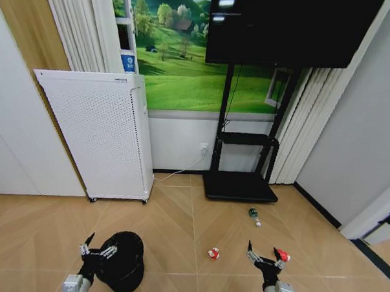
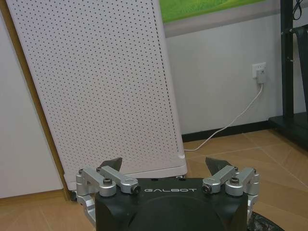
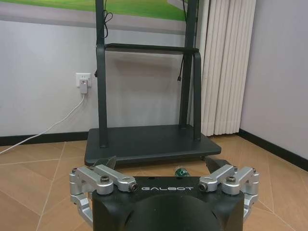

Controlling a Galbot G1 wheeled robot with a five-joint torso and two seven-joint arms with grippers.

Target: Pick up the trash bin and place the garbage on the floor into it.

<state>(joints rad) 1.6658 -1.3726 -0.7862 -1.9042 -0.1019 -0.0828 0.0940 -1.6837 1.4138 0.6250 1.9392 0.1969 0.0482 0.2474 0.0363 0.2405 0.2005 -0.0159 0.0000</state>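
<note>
The trash bin (image 1: 124,262), small, black and round, stands on the wood floor at the lower left; a bit of its rim (image 2: 275,224) shows in the left wrist view. My left gripper (image 1: 100,246) (image 2: 164,166) hovers open at the bin's left edge with nothing between its fingers. My right gripper (image 1: 265,255) (image 3: 161,166) is open and low at the right. One red-and-white wad (image 1: 213,253) lies between the arms. A second red-and-white wad (image 1: 283,256) lies right beside the right gripper's outer finger. The dark green bottle (image 1: 253,214) (image 3: 181,172) lies farther ahead, near the stand.
A white perforated cabinet (image 1: 98,138) (image 2: 96,86) on casters stands against the wall at the left. A black TV stand (image 1: 240,185) (image 3: 149,142) with a flat base sits ahead, and a white cable (image 1: 184,168) runs to a wall socket. Open wood floor lies between them.
</note>
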